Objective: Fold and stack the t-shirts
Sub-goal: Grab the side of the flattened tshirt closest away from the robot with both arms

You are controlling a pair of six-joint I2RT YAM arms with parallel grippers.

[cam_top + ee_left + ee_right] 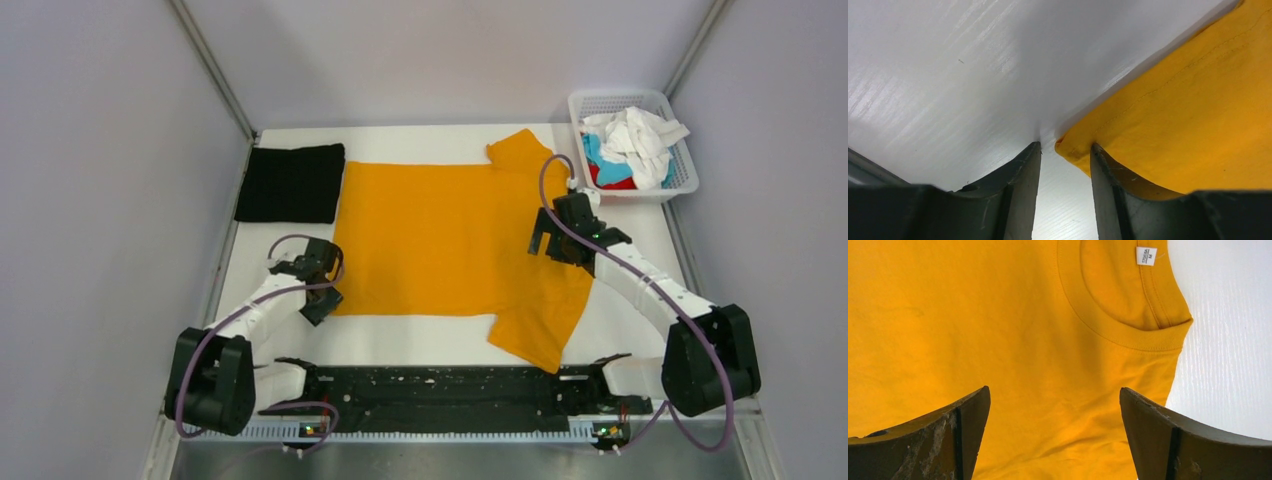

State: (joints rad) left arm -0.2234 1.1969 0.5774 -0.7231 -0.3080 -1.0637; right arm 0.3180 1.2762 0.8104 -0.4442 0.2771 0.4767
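Basket point(583, 101) holds white, blue, red t-shirts point(634, 142), probably; left gripper point(1067, 146) part-open, right gripper point(1055, 396) wide open

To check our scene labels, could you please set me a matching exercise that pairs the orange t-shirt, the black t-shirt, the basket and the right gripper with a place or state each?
Things:
1. orange t-shirt
2. black t-shirt
3. basket
4. right gripper

Places or states:
A. folded, at the far left
B. holds crumpled clothes, at the far right
C. spread flat in the middle
D. open, above the collar

Pairs: 1-C, 2-A, 3-B, 4-D
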